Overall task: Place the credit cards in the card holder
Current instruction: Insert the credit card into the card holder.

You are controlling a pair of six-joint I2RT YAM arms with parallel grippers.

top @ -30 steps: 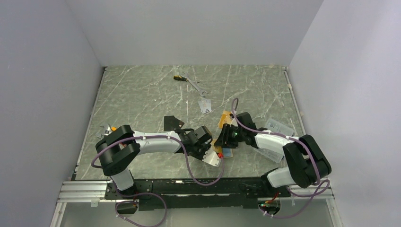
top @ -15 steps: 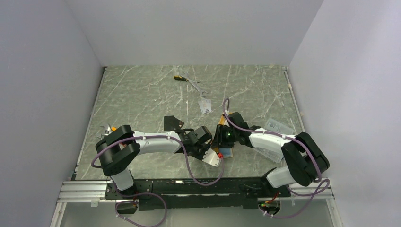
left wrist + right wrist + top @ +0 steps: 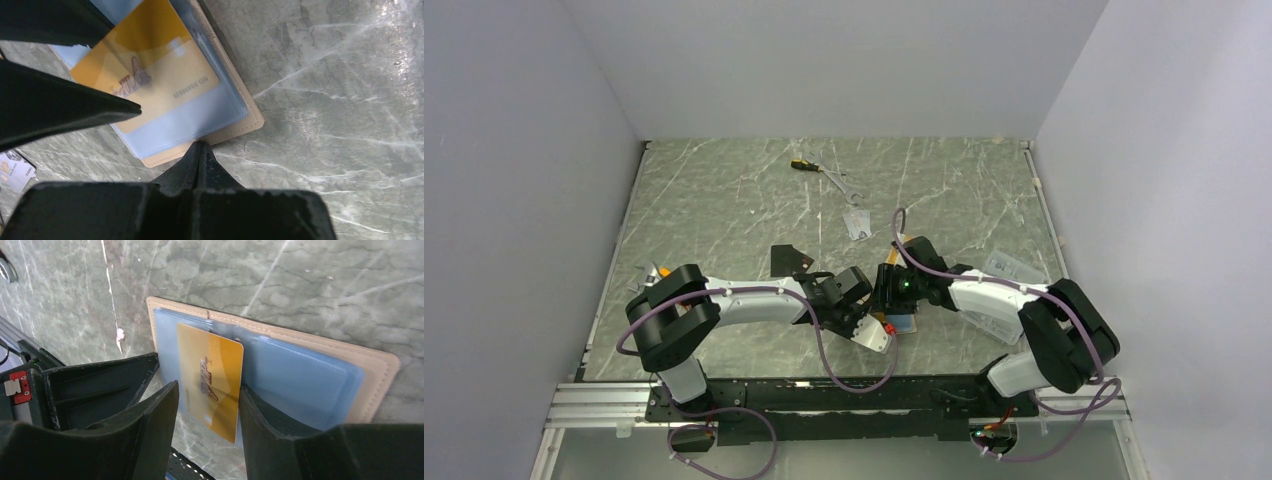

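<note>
Insertion of the orange card [image 3: 210, 360] into the card holder [image 3: 372, 375] was the step in hand. The holder lay opened flat on the grey veined table [image 3: 724, 200], directly between the two grippers. The card's leading end sat under one of the holder's clear bluish sleeves, while its trailing end stuck out over the holder's middle, so I judged it only partly home.

The right gripper [image 3: 209, 387] straddled the card, one finger along each long edge. Whether those jaws pinched the card or had let go, I could not tell. The left gripper [image 3: 200, 148] had its jaws closed to a single point, which rested at the holder's tan border on the side away from the protruding card end, seemingly pinning the holder down.

The next move called for sliding the card the rest of the way along the sleeve, kept flat and square to the pocket mouth, with the holder held so it did not skid.

The holder showed a stitched tan rim around translucent blue plastic pockets. The card was glossy orange-yellow with darker print.

A silver-grey card [image 3: 857, 222] lay well beyond the holder's far side. A black card [image 3: 786, 258] lay off its left, so more cards awaited.
</note>
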